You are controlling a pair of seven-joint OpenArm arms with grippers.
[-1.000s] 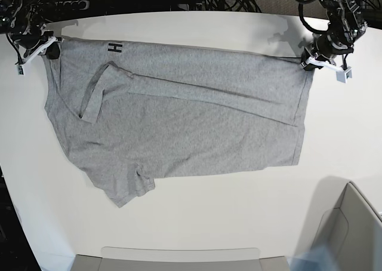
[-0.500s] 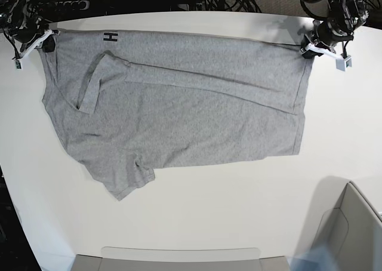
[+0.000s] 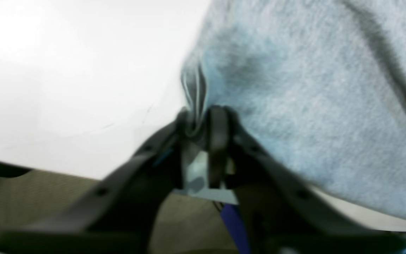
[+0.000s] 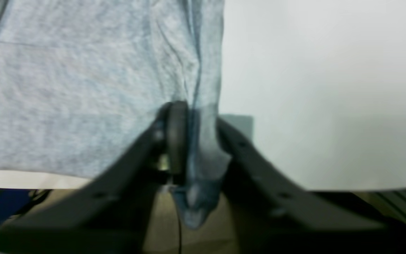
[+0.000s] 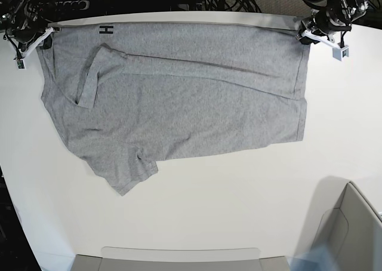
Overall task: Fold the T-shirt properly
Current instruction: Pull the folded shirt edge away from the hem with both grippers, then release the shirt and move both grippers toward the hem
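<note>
T-shirt [image 5: 179, 98] spread flat, far corners between each gripper's jaws — left [image 3: 199, 116], right [image 4: 197, 116].

Matt heathered cotton T-shirt [image 5: 179, 98], smooth white table [image 5: 239, 205], dark matt plastic hands.

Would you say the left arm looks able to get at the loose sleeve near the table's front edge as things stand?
Probably not easily. The left gripper sits at the T-shirt's far corner, and that sleeve lies diagonally across the cloth, nearer the right gripper. Nothing blocks the way.
</note>
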